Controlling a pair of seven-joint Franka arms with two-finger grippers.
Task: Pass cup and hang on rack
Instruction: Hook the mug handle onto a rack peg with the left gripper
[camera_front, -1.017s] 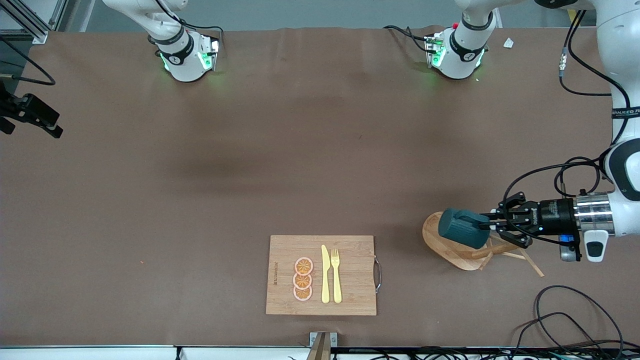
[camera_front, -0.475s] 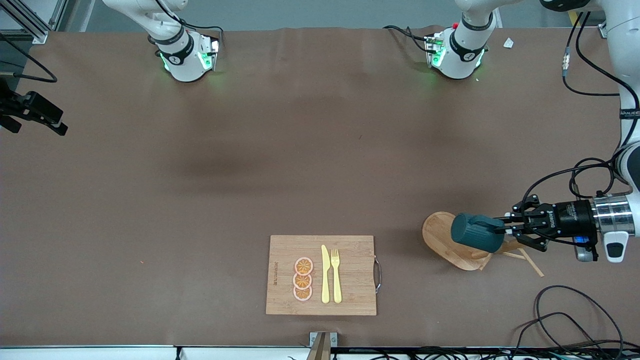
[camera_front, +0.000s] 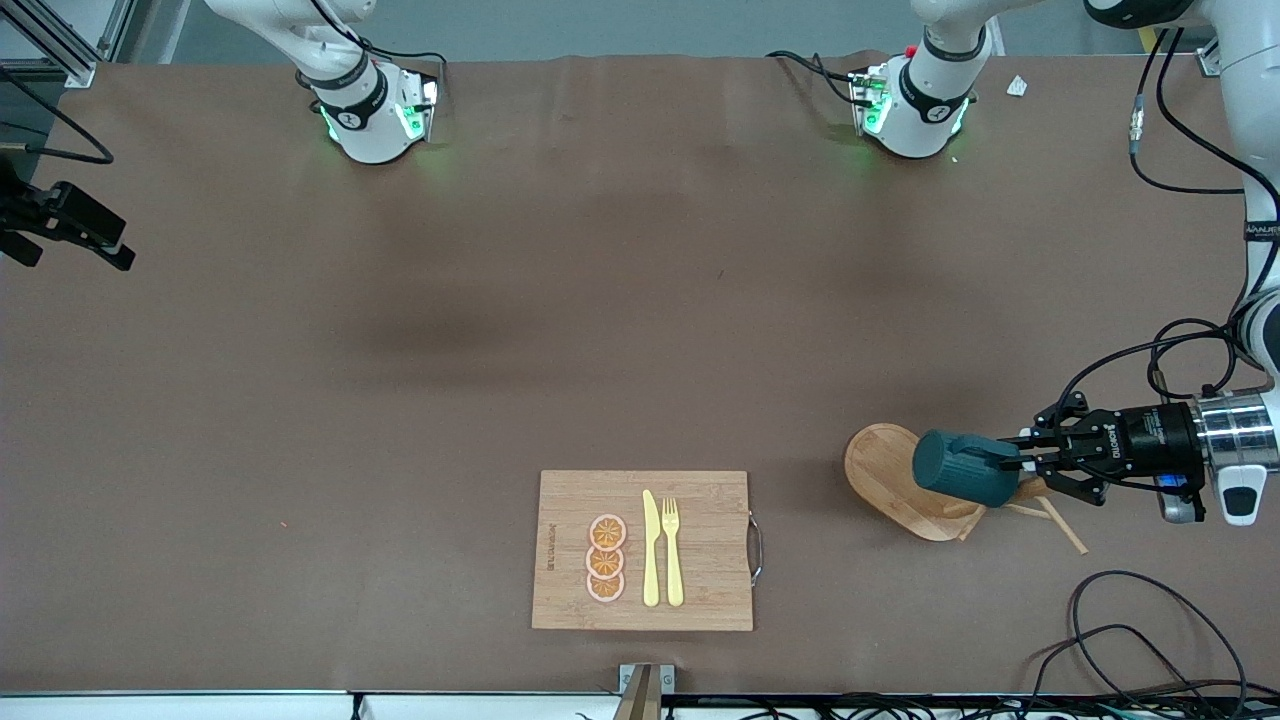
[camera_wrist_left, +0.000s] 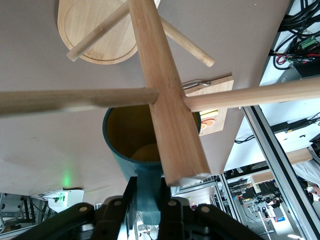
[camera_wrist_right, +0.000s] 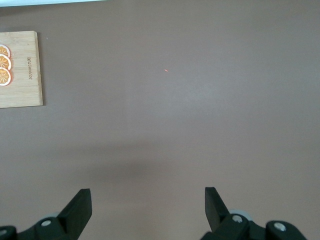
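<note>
The left gripper (camera_front: 1022, 466), clamped on the small dark teal-green mug's (camera_front: 965, 467) handle, has drawn it sideways over the light wooden mug tree (camera_front: 905, 480) toward a peg; the right gripper (camera_wrist_right: 148, 204) waits wide open, empty.

Your left arm reaches in from the table's three-o'clock edge, wrist slanting down, left gripper (camera_front: 1020, 464) pointing toward nine o'clock, fingers clamped on the cup (camera_front: 963, 467). Your right gripper (camera_wrist_right: 148, 204) waits high, jaws spread wide, facing straight down.
</note>
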